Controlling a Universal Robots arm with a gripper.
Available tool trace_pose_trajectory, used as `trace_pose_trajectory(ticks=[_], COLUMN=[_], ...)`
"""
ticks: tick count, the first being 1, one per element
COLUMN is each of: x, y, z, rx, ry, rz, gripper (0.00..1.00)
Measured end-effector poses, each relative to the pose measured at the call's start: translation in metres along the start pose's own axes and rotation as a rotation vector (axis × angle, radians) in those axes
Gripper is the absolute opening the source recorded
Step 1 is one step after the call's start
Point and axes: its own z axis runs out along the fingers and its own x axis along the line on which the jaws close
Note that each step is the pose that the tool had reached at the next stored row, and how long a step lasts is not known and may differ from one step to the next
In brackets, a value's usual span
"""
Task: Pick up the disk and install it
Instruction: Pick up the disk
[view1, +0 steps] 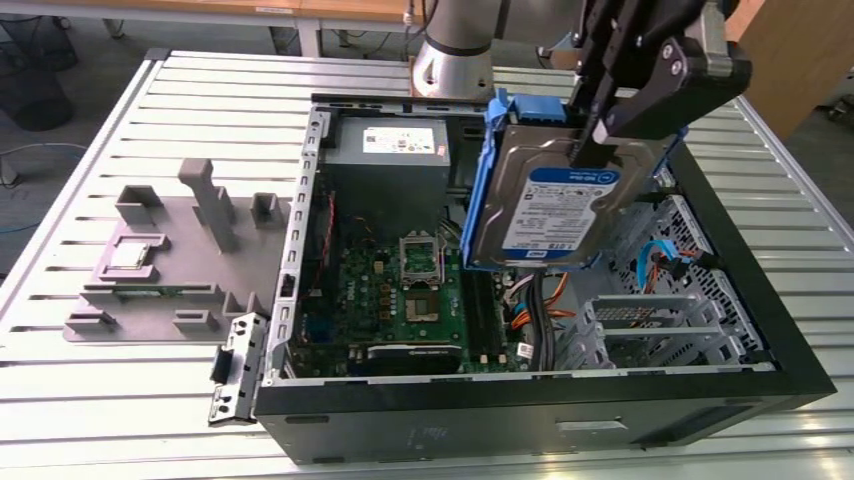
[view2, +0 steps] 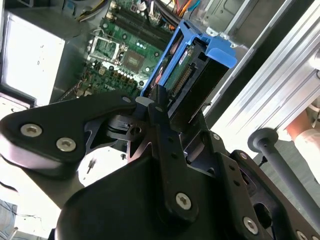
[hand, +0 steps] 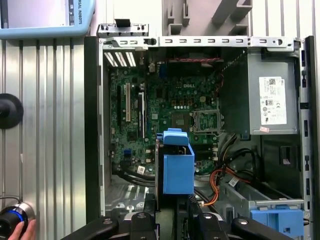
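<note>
End effector: the end effector (view1: 594, 150) is clamped shut on the disk (view1: 554, 205), with a black finger pressed to each face near the disk's top edge.
Disk: it hangs upright and slightly tilted above the open computer case (view1: 534, 395), label toward the exterior view's camera, clear of the case floor.
Case: it lies on its side on the slatted desk (view1: 134, 120), with the motherboard (view1: 400, 290) exposed.
Hidden: the fingers cover part of the disk's top edge. The first wrist view shows the disk (hand: 178, 167) edge-on, so only its blue carrier and a thin dark strip of the disk beside it can be seen. The arm is cut off above the case.
</note>
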Motion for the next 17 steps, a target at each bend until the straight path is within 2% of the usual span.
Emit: trace_pose_trajectory(ticks=[14,17], x=[-0.0014,-0.0005], y=[-0.0455,-0.0533], z=[0.0,0.0001], rx=[-0.0022,-0.0026], ry=[0.0,0.0], rz=[0.001,0.002], gripper=[0.35,0.35])
